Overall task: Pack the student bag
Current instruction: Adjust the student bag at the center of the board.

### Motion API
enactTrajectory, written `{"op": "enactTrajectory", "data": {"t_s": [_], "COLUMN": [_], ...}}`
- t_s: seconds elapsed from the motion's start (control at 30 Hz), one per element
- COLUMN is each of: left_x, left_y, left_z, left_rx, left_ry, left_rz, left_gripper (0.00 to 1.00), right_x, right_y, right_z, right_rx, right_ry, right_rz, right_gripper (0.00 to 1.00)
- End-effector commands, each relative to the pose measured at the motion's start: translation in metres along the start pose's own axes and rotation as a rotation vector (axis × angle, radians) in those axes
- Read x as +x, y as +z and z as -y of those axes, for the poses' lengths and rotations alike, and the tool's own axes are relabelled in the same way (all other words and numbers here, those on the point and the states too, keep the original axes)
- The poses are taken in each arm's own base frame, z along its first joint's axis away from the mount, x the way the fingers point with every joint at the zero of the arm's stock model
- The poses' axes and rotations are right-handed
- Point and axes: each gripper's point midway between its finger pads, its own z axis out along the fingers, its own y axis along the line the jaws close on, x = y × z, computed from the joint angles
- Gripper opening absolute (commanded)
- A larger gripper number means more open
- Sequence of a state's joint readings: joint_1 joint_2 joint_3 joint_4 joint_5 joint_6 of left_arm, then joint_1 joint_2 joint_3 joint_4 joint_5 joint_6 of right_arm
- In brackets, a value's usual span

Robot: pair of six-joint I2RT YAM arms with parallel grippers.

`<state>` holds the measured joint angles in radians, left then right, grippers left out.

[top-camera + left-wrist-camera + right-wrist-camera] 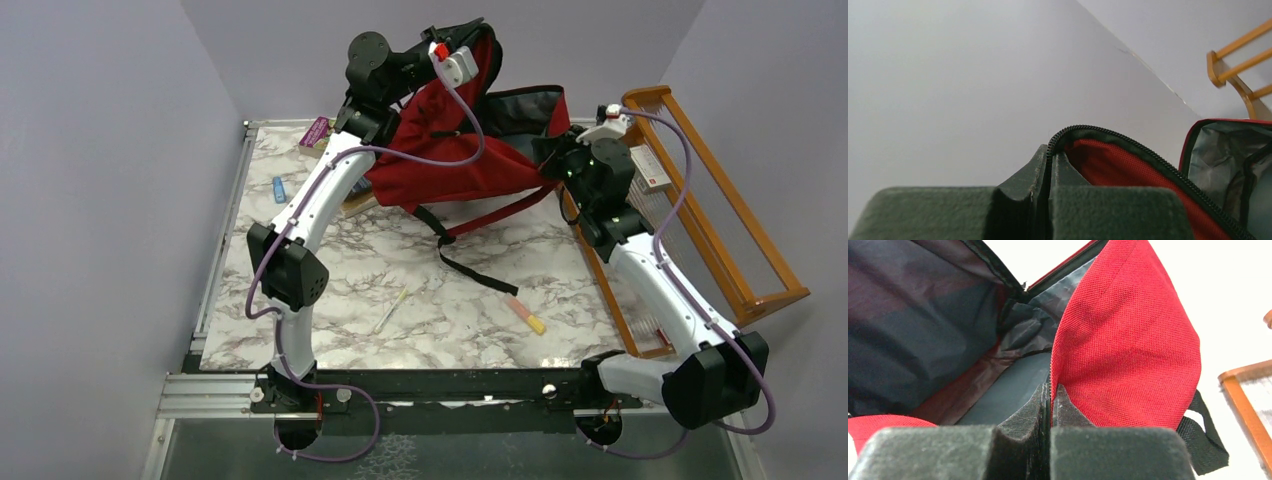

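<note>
The red student bag (455, 160) hangs in the air over the back of the table with its mouth held open, grey lining showing. My left gripper (478, 40) is raised high at the back and is shut on the bag's upper zippered edge (1108, 137). My right gripper (553, 150) is shut on the red edge of the opening (1118, 345) at the bag's right side. The grey inside of the bag (923, 325) shows in the right wrist view. A purple book (315, 131) lies at the back left corner. Another book's edge (357, 203) pokes out from under the bag.
A wooden rack (700, 200) stands along the right side, holding a white box (650, 168). A blue item (279, 189), a thin pen (390, 311) and an orange-yellow marker (524, 314) lie on the marble table (440, 320). Black straps (470, 250) trail forward from the bag.
</note>
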<state>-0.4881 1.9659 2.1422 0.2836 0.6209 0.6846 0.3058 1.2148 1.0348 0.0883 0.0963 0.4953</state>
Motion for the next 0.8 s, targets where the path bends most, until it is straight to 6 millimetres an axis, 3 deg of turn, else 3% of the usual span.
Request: {"op": "enactTrajectory", "data": {"t_s": [0.0,0.17,0.3,0.4,0.53,0.67,0.77], "left_x": [-0.070,-0.067,-0.040,0.004,0.062,0.083,0.086], "left_y": [0.005,0.004,-0.001,-0.013,-0.046,-0.081,-0.099], "left_z": [-0.041,-0.040,-0.022,0.006,0.064,0.112,0.137], "left_rx": [-0.097,-0.099,-0.075,-0.050,0.031,0.079,0.122], "left_ry": [0.112,0.113,0.095,0.071,0.004,-0.048,-0.089], "left_rz": [0.162,0.153,0.086,-0.026,-0.133,-0.162,-0.179], "left_gripper": [0.00,0.00,0.00,0.00,0.00,0.00,0.00], "right_x": [-0.043,-0.037,-0.011,0.018,0.068,0.106,0.118], "right_y": [-0.009,-0.008,0.002,0.014,0.030,0.032,0.026], "right_z": [-0.020,-0.019,-0.014,-0.003,0.015,0.025,0.035], "right_rx": [-0.042,-0.046,-0.054,-0.059,-0.079,-0.104,-0.066], "right_ry": [-0.001,0.009,0.022,0.024,0.010,0.028,0.049], "right_rz": [0.113,0.098,0.043,0.016,-0.025,-0.081,-0.111], "right_gripper": [0.00,0.00,0.00,0.00,0.01,0.00,0.06]}}
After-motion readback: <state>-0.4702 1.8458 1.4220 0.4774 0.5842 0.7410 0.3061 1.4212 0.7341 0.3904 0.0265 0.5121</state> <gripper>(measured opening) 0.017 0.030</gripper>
